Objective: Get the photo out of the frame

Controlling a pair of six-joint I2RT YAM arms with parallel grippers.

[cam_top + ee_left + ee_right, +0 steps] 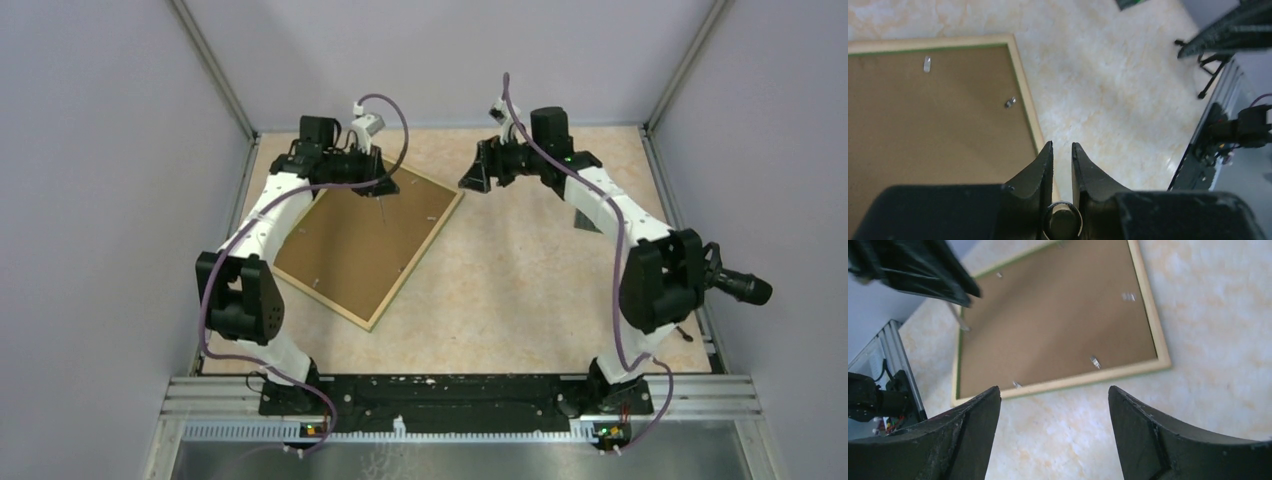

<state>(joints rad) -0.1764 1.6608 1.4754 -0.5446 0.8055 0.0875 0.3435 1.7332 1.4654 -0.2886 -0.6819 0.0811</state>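
"Well, how do your jaws stand?"

"My left gripper is all but closed. Only a sliver parts the tips, and a thin tool sits between them. Its small round end lies low between the fingers. My right gripper is spread wide and holds nothing, hanging above the table beside the frame."

"And the photo?"

"Hidden. The frame lies face down, left of centre, brown backing up, its edge just under my left tips."

"Which step, then?"

"The first, I judge: freeing the backing. Small metal tabs pin it along the border. Next, my left gripper must hand the thin tool to my right gripper, which closes on it."
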